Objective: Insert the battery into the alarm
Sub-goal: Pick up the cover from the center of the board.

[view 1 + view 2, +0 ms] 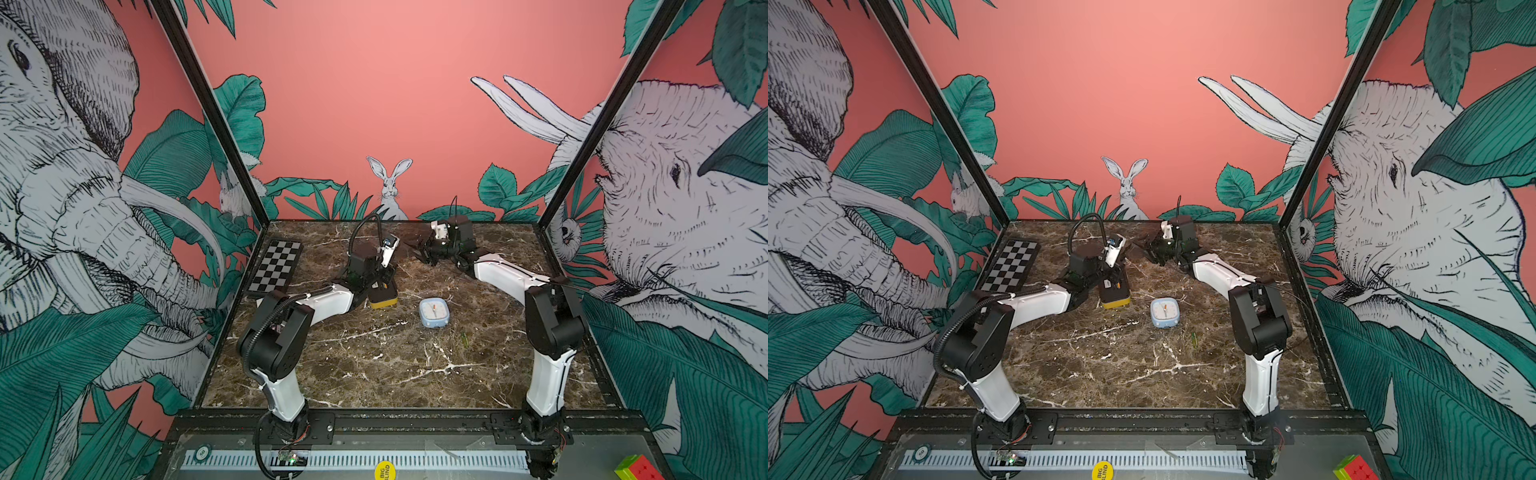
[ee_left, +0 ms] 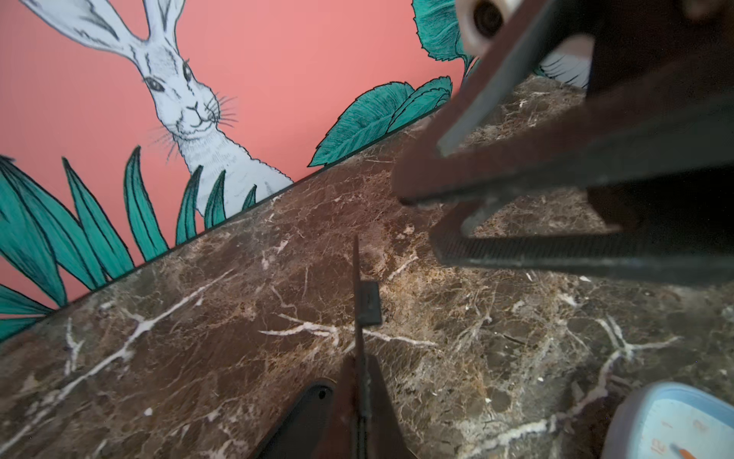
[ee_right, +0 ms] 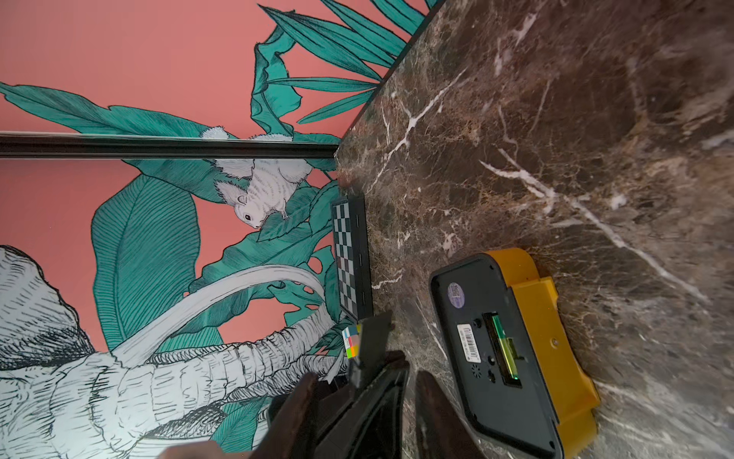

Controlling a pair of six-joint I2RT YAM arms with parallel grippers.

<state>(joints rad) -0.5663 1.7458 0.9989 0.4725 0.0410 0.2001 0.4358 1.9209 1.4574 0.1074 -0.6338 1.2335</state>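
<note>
At the far left of the marble tabletop [image 1: 374,374] a chequered board [image 1: 274,266] lies flat beside the side wall. Next comes the left end effector [image 2: 360,381], hanging just over the alarm's far end in both top views. Its fingers are pressed together on a thin black plate [image 2: 359,302], seen edge-on in the left wrist view and sticking out past the tips. Below it the alarm [image 3: 496,337] lies on the tabletop with its black back up and its yellow casing underneath. The slot in that back is open, and the green battery [image 3: 506,349] sits lengthwise inside it. To the right and nearer the front, a small blue clock [image 1: 434,312] lies face up, apart from the alarm. Further back and right, the right end effector [image 1: 424,254] hangs above the tabletop with its fingers spread and nothing between them, pointing toward the left one. A coloured puzzle cube [image 1: 633,467] sits on the front ledge at the far right.
</note>
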